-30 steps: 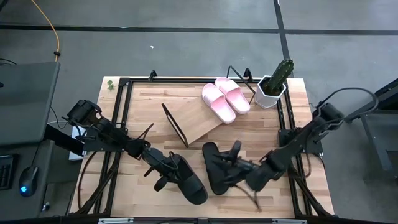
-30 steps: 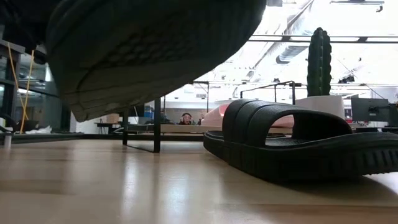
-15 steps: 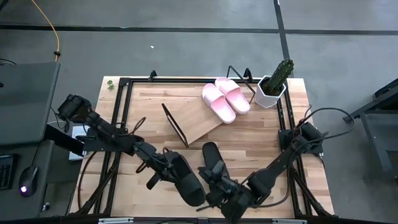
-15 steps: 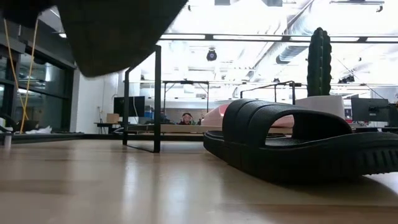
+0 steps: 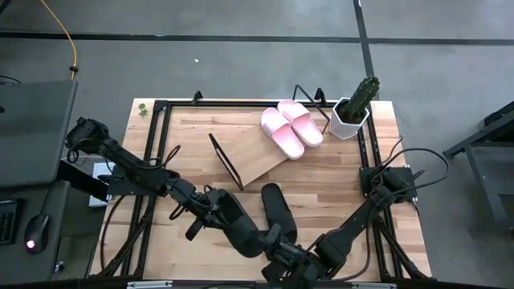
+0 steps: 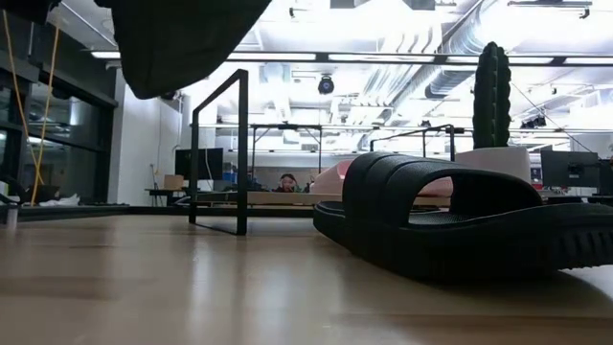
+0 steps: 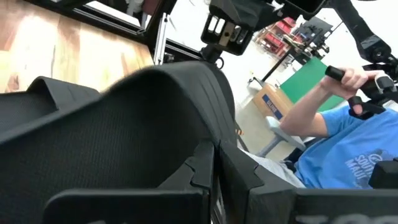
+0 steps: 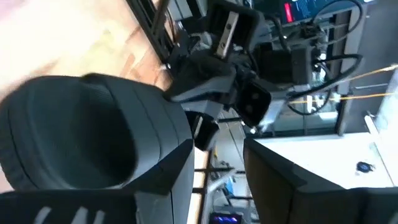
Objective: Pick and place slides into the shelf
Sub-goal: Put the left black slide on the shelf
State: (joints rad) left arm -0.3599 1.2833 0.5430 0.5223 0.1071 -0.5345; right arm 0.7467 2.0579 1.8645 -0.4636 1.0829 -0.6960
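Since a second ago the right gripper (image 5: 283,258) has swung toward the table's front edge. The left gripper (image 5: 215,210) clamps one black slide (image 5: 239,226), lifted; the right's fingers: cannot tell.

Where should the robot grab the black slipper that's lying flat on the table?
Grab the black slide by its wide strap, coming down from above. It lies sole-down, and the strap arches up with an open gap beneath, so one finger can slip under it. The flat sole hugs the table and looks harder to pinch.
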